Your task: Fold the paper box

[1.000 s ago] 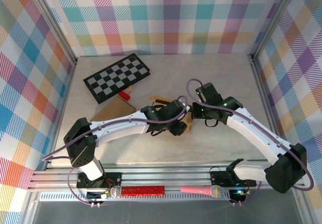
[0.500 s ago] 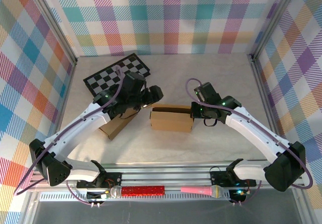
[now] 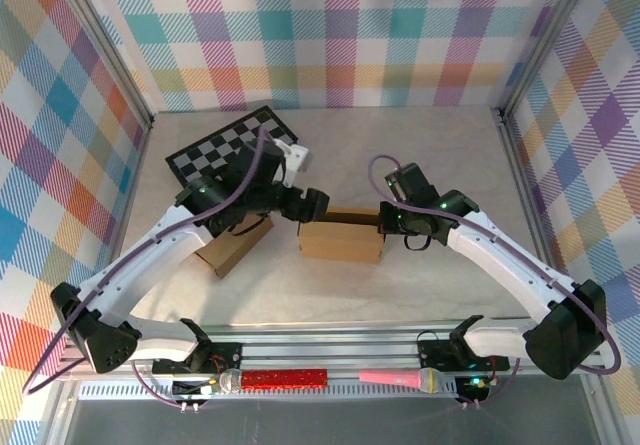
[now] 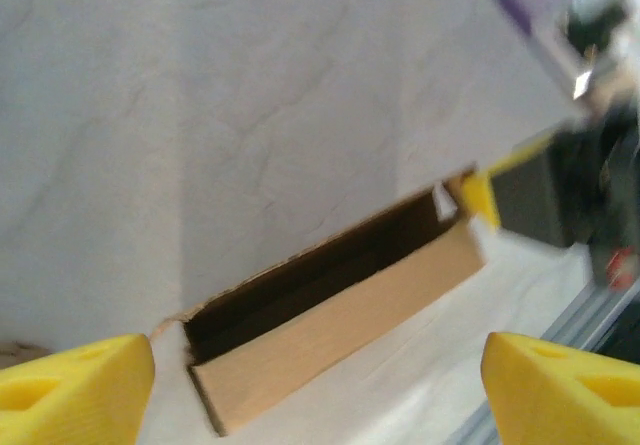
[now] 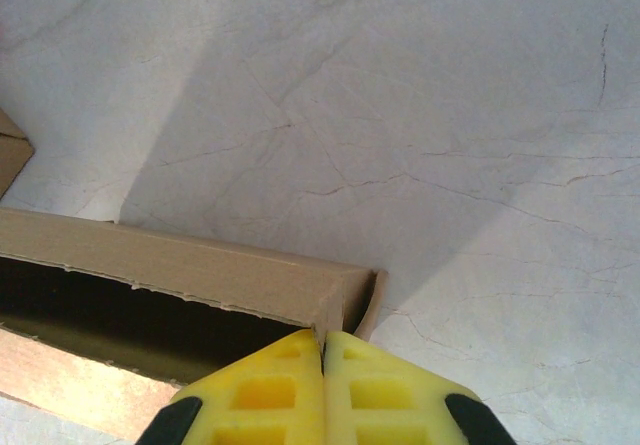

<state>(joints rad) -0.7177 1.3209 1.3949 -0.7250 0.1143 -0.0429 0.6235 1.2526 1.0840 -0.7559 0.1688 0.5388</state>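
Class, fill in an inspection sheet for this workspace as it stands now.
Surface: pale marbled table, nothing spilled.
Job's things: paper box, open-topped, mid-table.
Clutter: checkerboard; second cardboard box; red microphone and pink microphone on front rail.
Grippers: left gripper open, facing the box; right gripper shut on its end wall.
Cables: purple cables along both arms.
Surroundings: plaid walls.

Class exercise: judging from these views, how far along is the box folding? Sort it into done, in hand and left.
Done: the paper box stands raised, a hollow rectangle on the table. In hand: the right fingers are shut on its right end wall; the left fingers are open near its left end, holding nothing. Left: its top is open, so closing remains.
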